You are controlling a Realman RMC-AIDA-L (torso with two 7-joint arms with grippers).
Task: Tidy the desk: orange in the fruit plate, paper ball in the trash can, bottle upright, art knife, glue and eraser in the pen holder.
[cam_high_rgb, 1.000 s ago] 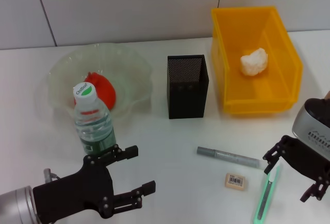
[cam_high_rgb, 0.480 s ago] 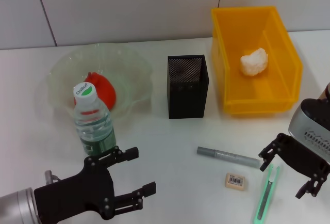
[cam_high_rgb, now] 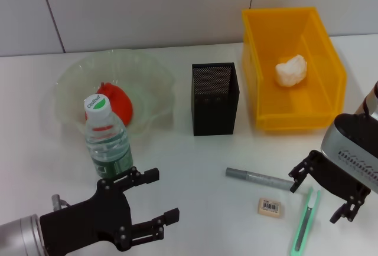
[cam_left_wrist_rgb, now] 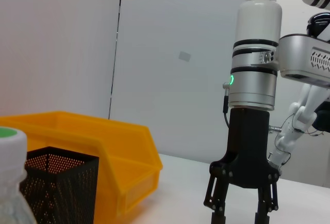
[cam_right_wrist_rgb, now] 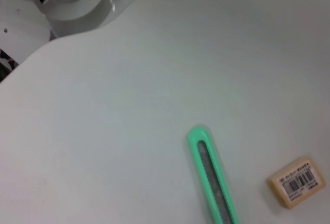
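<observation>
Nearest the robot, the left claw lay low over the front of the white desk, its black fingers spread wide and holding nothing, the arm reaching in level from the left edge. On the right, the right claw hung pointing down from its silver wrist, fingers released and apart, poised over the upper end of the art knife; I could not tell whether the tips touched it. The knife lay flat on the desk, running away from the robot at a slight slant. Just beside it to the left sat the eraser, barcode up, apart from the knife. A little farther back the glue lay flat, angled across the desk, its far end near the right claw.

The bottle stood upright just behind the left claw, cap up. Behind it the orange rested in the fruit plate. The pen holder stood upright mid-desk, and to its right the trash can held the paper ball.
</observation>
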